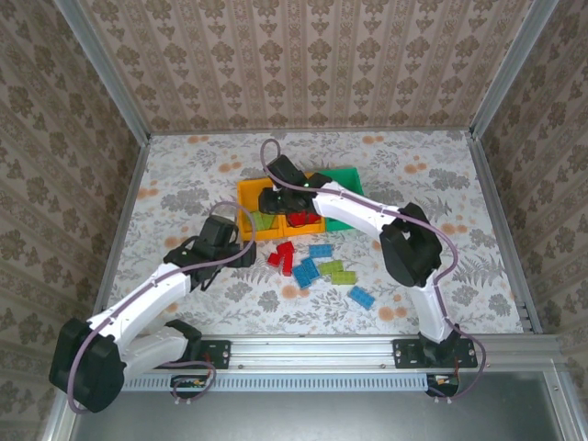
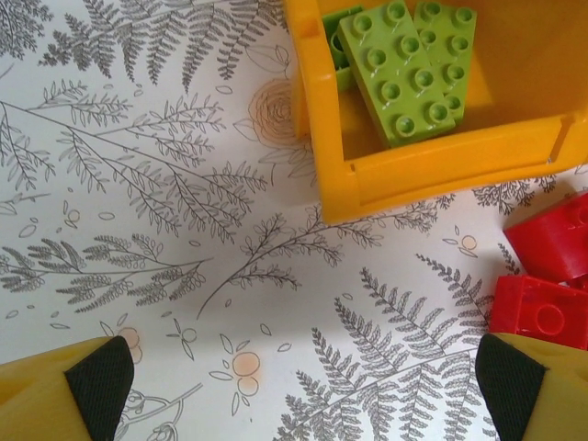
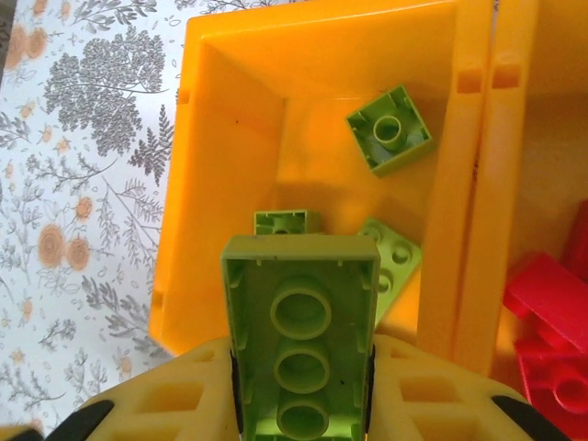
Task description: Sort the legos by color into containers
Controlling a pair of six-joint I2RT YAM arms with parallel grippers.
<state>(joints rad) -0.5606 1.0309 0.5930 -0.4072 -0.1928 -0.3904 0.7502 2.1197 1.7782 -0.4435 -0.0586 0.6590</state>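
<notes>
**Green brick held over the bin of greens**

The right tool (image 3: 301, 390) pinches a lime green brick (image 3: 301, 303) by its long sides, hollow underside towards the wrist camera. It hangs over the left orange bin (image 3: 220, 138). Four more green bricks (image 3: 390, 130) lie inside that bin, so the colour matches.

The step in hand is, I judge, the release. To do it well, spread the fingers only while the brick is clear of the rim and of the wall shared with the right orange bin (image 3: 533, 92), where red bricks (image 3: 542, 294) lie. A low drop would stop it bouncing out. How high it hangs above the bin floor is hard to tell, since the wrist view flattens depth. Then lift straight up before swinging away.

From above, the right arm reaches far and left across the counter (image 1: 184, 165), its forearm passing over the bins, with the green bin (image 1: 347, 179) just behind it. The left arm stretches forward, its wrist tipped down. The left tool (image 2: 299, 386) is spread wide and holds nothing. It hovers over bare counter just near of the left bin's corner.

Loose red (image 1: 282, 255), blue (image 1: 305, 271) and green (image 1: 335, 269) bricks wait on the counter near of the bins.
</notes>
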